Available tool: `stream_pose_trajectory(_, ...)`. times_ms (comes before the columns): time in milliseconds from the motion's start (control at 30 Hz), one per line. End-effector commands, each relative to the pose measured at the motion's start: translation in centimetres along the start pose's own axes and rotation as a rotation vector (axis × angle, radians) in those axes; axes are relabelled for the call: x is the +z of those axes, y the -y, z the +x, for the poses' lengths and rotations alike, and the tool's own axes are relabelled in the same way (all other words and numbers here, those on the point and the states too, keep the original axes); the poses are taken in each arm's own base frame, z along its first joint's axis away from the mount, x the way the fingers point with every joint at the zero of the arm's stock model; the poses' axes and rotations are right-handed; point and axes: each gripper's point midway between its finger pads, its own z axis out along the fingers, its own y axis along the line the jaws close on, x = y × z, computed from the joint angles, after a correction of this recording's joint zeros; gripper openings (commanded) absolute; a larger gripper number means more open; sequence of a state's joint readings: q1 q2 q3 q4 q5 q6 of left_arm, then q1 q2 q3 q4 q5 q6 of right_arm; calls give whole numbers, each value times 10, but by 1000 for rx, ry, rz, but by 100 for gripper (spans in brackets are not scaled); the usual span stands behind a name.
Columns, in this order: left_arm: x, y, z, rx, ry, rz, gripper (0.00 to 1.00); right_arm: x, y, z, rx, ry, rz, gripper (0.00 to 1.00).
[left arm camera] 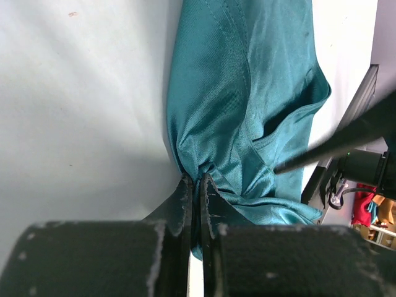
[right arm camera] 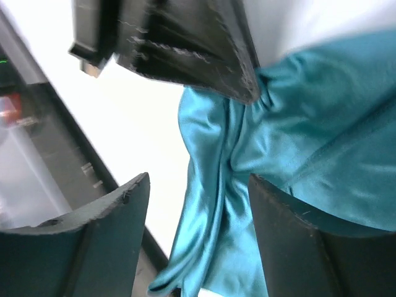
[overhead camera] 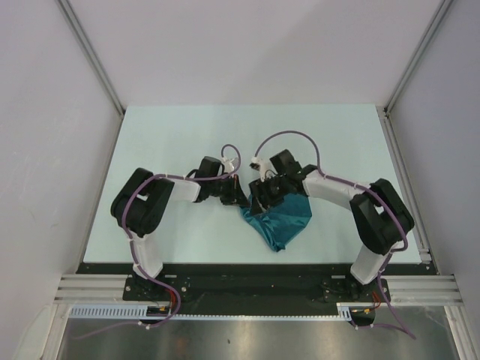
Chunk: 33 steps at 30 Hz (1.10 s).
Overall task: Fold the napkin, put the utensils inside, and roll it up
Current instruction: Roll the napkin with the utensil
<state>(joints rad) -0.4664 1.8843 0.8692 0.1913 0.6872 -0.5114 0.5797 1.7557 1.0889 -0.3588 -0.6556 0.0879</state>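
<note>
The teal napkin (overhead camera: 281, 221) lies bunched near the table's front middle, one corner lifted. My left gripper (overhead camera: 241, 201) is shut on that gathered corner; in the left wrist view the fabric (left arm camera: 241, 93) is pinched between the closed jaws (left arm camera: 197, 179). My right gripper (overhead camera: 264, 196) hovers just to the right of it, open. In the right wrist view its fingers (right arm camera: 198, 179) stand wide apart, with a fold of the napkin (right arm camera: 309, 124) hanging between them, untouched. The left gripper's fingers (right arm camera: 185, 49) show above. The utensils are out of view.
The pale table (overhead camera: 187, 142) is bounded by aluminium posts (overhead camera: 401, 82) at the sides. A black rail (overhead camera: 247, 268) runs along the near edge, close to the napkin's lowest point. Both arms' cables loop above the grippers.
</note>
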Motion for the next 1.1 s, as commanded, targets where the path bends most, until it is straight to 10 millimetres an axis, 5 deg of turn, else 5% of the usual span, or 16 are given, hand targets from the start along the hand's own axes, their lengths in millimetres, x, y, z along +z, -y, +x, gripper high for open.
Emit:
stream_pose_trajectory(0,2,-19,16,-11,-58,-76,0,7,10,-8,-163,97,321,71)
stream_pose_trajectory(133,3,-18,15,-18,-62,-75,0,15,17,-5,-219,162,459,73)
stream_pose_trajectory(533,2,-14,12,-16,-60,-63,0,53,18,19,-310,76,473,70)
stream_pose_trajectory(667,2,-10,10,-16,-55,-49,0,54,23,33,-264,12,461,40)
stream_pose_trajectory(767,1,-5,6,-12,-44,-38,0,49,25,42,-241,-13,455,35)
stream_pose_trajectory(833,1,-3,4,-9,-43,-33,0,47,28,46,-235,-30,467,38)
stream_pose_trajectory(967,1,-1,2,-5,-43,-27,0,40,33,44,-238,-17,529,63)
stream_pose_trajectory(1067,1,-2,2,-2,-48,-32,0,31,22,29,-240,13,531,66)
